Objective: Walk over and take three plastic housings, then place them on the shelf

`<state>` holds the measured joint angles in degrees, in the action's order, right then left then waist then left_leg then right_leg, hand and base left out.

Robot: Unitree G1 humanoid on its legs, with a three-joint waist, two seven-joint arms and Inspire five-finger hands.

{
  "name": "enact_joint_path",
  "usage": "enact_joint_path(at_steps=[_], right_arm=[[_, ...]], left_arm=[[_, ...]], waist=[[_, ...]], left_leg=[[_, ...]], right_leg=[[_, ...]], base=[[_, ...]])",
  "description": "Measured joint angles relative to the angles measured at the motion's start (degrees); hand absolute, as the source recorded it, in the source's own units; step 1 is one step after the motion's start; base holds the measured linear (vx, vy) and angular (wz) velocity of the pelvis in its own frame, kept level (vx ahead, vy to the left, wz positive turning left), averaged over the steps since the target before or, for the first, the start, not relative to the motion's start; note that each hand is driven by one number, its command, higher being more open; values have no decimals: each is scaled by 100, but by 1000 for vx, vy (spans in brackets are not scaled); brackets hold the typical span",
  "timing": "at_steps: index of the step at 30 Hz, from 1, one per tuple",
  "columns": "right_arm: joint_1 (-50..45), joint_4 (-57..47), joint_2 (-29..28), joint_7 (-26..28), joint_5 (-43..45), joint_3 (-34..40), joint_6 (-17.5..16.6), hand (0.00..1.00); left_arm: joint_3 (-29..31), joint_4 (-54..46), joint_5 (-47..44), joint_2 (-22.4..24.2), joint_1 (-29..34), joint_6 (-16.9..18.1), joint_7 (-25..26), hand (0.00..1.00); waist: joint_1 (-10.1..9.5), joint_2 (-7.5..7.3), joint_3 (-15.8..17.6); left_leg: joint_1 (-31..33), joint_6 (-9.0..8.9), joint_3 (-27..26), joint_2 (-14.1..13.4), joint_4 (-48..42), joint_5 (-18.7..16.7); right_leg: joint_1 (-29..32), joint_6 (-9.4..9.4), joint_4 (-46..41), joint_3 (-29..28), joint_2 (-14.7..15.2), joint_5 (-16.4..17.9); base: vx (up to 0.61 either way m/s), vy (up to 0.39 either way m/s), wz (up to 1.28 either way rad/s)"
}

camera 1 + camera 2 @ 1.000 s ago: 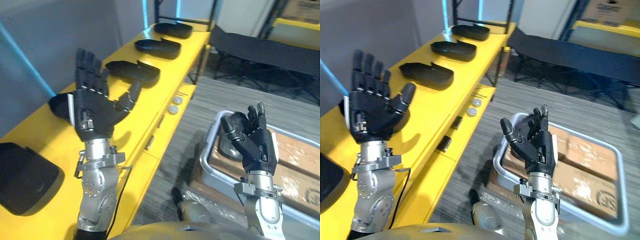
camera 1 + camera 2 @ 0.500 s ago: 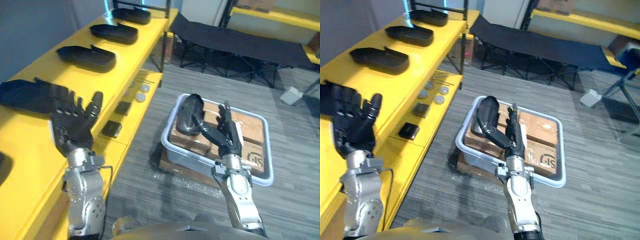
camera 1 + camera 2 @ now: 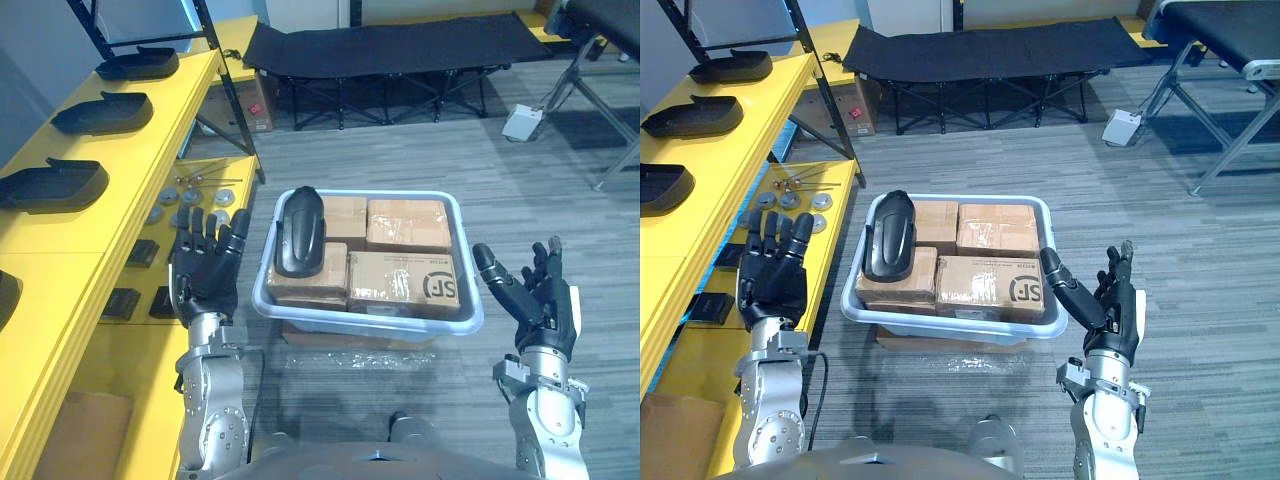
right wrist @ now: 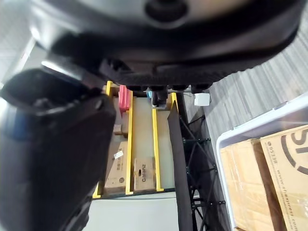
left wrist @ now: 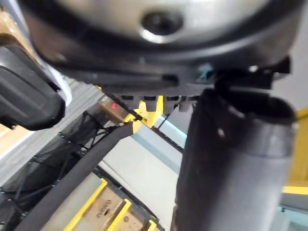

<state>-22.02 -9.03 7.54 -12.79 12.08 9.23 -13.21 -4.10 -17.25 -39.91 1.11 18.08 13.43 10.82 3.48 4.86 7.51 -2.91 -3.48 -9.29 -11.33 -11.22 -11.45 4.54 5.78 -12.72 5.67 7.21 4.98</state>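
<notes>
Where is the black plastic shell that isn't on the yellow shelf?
In the head views, the black housing lies on the cardboard boxes at the left end of the grey bin, nearer the left hand than the right hand.

a bin [image 3: 360, 316] sits on the floor between the left hand [image 3: 205, 283] and right hand [image 3: 545, 305]. boxes [image 3: 400, 285] lie in it, with one plastic housing [image 3: 299, 231] on them, toward the left hand. the shelf [image 3: 60, 240] lies left of that hand, carrying more housings [image 3: 100, 112]. a cot [image 3: 380, 45] stands beyond the bin.
</notes>
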Motion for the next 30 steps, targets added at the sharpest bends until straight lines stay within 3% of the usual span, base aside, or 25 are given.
enact_joint_path(at_steps=[3,8,14,19,25,30], right_arm=[[-4,185,-245,-125,-38,-217,33,100],[-22,501,-344,149,-70,-307,176,100],[544,1437,-48,230,-293,-442,470,100],[1834,2675,454,-34,-291,-523,947,100],[3271,3655,923,-379,-283,-530,1420,100],[4875,4611,1622,-424,-280,-553,1863,100]], left_arm=[[4,330,25,-131,15,-178,-84,100],[194,772,883,-214,31,-534,269,100],[476,2017,1591,-408,67,-880,257,100],[382,2482,1827,-772,410,-1058,-302,100],[190,2946,2017,-1079,416,-1087,-648,100],[54,3164,1983,-1242,243,-1034,-925,100]], waist=[[-29,-175,33],[-105,-325,2],[-348,-412,50],[-659,-605,153],[-968,-662,256],[-1287,-664,742]], left_leg=[[-66,-194,-114,143,39,40],[-63,-179,-138,373,-62,-10],[87,-175,9,375,-372,-173],[409,-165,213,375,-673,-196],[858,-155,504,375,-1079,-266],[1389,-134,738,382,-1513,-309]], right_leg=[[-75,110,214,-77,130,-212],[-355,247,785,-53,347,-563],[-544,285,1010,80,369,-675],[-546,267,1112,284,379,-790],[-559,254,1279,538,371,-957],[-447,229,1456,769,352,-1147]], base=[[-39,140,-17],[-31,133,-5],[-41,33,9],[-34,24,21],[-60,34,23],[-127,53,18]])
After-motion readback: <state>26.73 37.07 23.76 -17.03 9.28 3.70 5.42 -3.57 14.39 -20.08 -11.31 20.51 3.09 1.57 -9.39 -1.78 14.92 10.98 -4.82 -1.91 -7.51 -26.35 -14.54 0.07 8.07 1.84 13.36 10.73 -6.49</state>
